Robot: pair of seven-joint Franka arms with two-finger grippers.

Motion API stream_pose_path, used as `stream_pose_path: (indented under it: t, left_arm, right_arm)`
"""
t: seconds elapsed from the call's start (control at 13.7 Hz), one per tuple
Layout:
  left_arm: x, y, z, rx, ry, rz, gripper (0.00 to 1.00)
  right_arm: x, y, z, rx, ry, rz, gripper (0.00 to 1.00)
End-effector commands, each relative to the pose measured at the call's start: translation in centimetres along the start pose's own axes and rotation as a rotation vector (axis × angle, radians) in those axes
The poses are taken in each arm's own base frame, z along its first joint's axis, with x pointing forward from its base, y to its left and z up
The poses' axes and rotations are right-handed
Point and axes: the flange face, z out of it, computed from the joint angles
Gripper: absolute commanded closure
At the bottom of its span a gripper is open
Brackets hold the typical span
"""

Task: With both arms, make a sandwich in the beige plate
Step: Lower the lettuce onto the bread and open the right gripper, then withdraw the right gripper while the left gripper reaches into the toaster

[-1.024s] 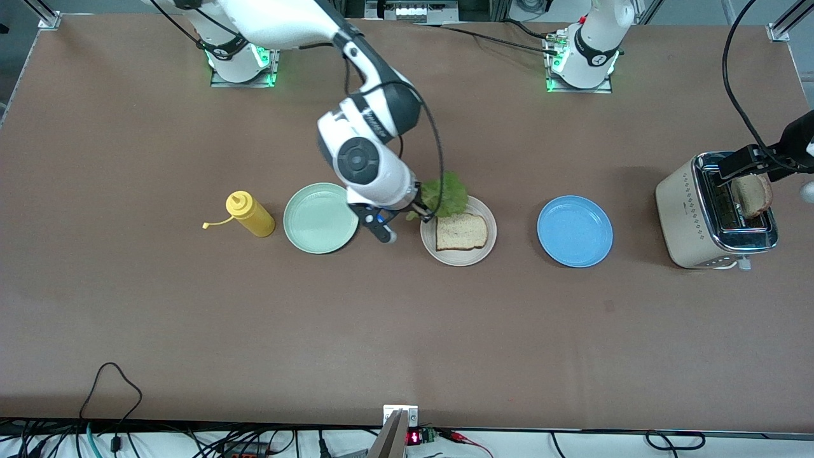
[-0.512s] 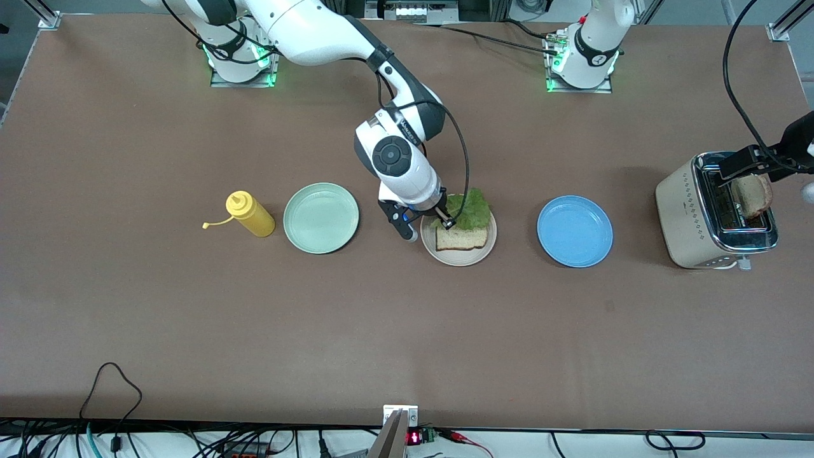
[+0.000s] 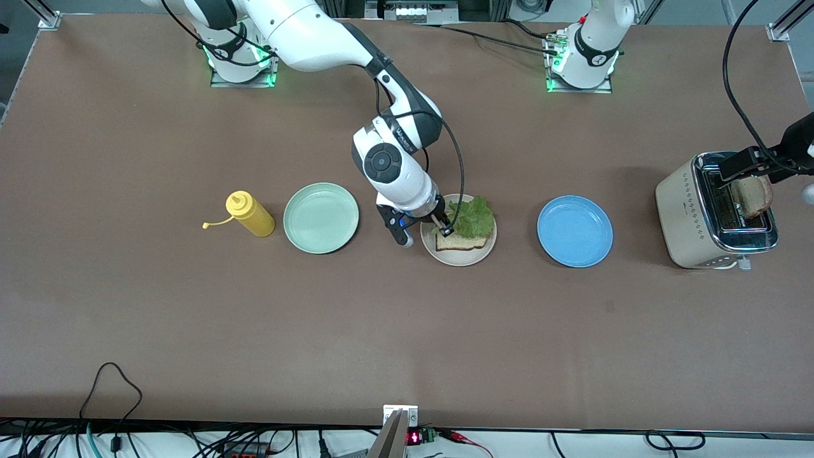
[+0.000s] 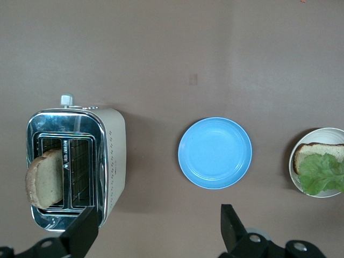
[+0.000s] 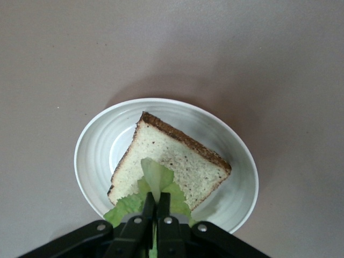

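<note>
From where I sit, the whole lower half of the table is wide open, easy passage. The crowded bit is the middle row: mustard bottle, mint-green plate, beige plate, blue plate, with narrow gaps between. The right arm hangs over the beige plate, blocking it from above. At the frame's right edge the toaster stands tall.

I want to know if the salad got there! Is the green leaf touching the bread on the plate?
Touching. In the front view the lettuce leaf lies across the bread slice on the beige plate, with no gap showing. The right pincer is shut on its edge.
</note>
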Motion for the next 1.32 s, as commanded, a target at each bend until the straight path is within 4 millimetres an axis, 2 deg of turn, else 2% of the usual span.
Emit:
stream_pose_path:
  t: [0.0, 0.22, 0.29, 0.37, 0.44, 0.51, 0.58, 0.73, 0.8, 1.02, 1.1, 1.24]
  left_arm:
    - [0.2, 0.1, -0.2, 0.016, 0.009, 0.021, 0.00]
    - [0.3, 0.2, -0.1, 0.010, 0.007, 0.022, 0.00]
    - [0.4, 0.2, 0.1, 0.010, 0.004, 0.022, 0.00]
    - [0.4, 0.2, 0.1, 0.010, 0.004, 0.022, 0.00]
    - [0.3, 0.5, 0.0, 0.013, 0.006, 0.027, 0.00]
    - [0.3, 0.6, 0.0, 0.013, 0.007, 0.030, 0.00]
    - [0.3, 1.0, -0.1, 0.016, 0.007, 0.034, 0.00]
    - [0.3, 0.9, -0.4, 0.011, 0.012, 0.028, 0.00]
    - [0.3, 0.7, -0.4, 0.008, 0.010, 0.031, 0.00]
    - [0.3, 1.3, -0.3, 0.004, -0.007, 0.038, 0.00]
    - [0.3, 1.5, -0.2, 0.002, -0.010, 0.040, 0.00]
    - [0.5, 1.4, 0.7, 0.001, -0.038, 0.046, 0.00]
  right_arm:
    - [-0.1, -0.3, 0.1, 0.009, -0.020, 0.017, 0.78]
    - [0.9, -0.6, -0.8, -0.020, -0.026, 0.028, 0.17]
    - [0.9, -0.6, -1.2, -0.031, -0.028, 0.026, 0.14]
    - [0.9, -0.7, -1.8, -0.036, -0.030, 0.025, 0.00]
    - [0.9, -0.7, -2.5, -0.059, -0.027, 0.016, 0.00]
    - [1.7, -0.9, -3.8, -0.078, -0.026, 0.010, 0.00]
    - [2.7, -1.4, -6.4, -0.094, -0.035, -0.017, 0.00]
    - [5.4, -1.6, -12.3, -0.161, -0.069, -0.109, 0.00]
    - [7.3, -1.3, -15.7, -0.210, -0.098, -0.179, 0.00]
    - [12.5, 0.9, -27.1, -0.305, -0.119, -0.447, 0.00]
    - [14.4, 2.0, -30.1, -0.345, -0.107, -0.544, 0.00]
    - [17.0, 4.4, -34.3, -0.440, -0.130, -0.726, 0.00]
